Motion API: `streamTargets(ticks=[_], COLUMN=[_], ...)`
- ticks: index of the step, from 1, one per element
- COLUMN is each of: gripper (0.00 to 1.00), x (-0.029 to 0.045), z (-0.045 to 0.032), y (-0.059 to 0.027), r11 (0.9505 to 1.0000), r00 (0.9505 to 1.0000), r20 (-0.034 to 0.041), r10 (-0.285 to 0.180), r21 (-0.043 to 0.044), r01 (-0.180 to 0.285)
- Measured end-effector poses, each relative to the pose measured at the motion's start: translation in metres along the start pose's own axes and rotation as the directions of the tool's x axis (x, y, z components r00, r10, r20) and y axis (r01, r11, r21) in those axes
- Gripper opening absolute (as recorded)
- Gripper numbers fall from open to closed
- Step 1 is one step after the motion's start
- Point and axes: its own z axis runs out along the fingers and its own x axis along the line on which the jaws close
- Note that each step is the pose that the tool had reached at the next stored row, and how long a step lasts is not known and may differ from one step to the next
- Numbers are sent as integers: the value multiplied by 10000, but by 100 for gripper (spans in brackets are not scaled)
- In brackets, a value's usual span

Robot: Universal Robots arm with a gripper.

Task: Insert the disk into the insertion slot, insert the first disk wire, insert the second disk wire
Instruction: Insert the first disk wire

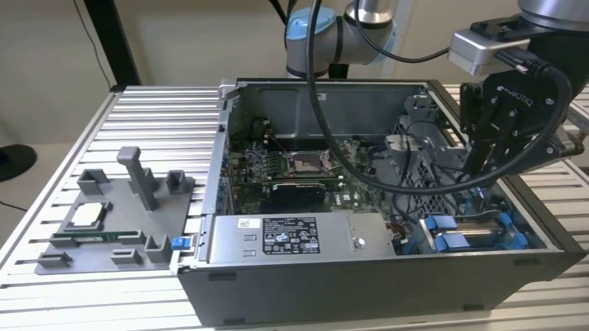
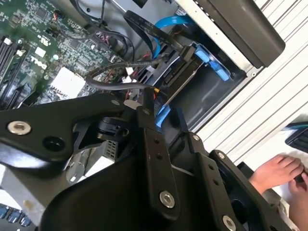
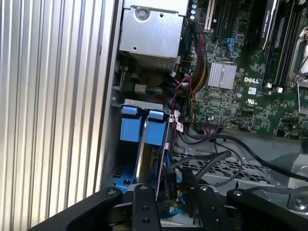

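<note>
At the 4 o'clock corner of the case (image 1: 368,283), exterior view: disk (image 1: 451,241) seated in slot (image 3: 139,102). Claw (image 1: 476,169), open, hangs empty above it. Wiring judged unfinished.

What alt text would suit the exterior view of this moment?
The gripper hangs over the open computer case, above the blue-fitted insertion slot, on the exterior view's right. A grey parts fixture lies on the slatted metal table at the view's left.

Black gripper (image 1: 476,171) steeply nose-down beneath the folded arm (image 1: 322,38)
</note>
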Motion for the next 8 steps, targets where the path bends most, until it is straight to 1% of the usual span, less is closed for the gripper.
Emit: streamTargets(ticks=[8], gripper=[100], x=[-8], z=[3], y=[-16], r11=[9998], r00=[9998], r20=[-34], r10=[-181], r21=[14], r01=[181])
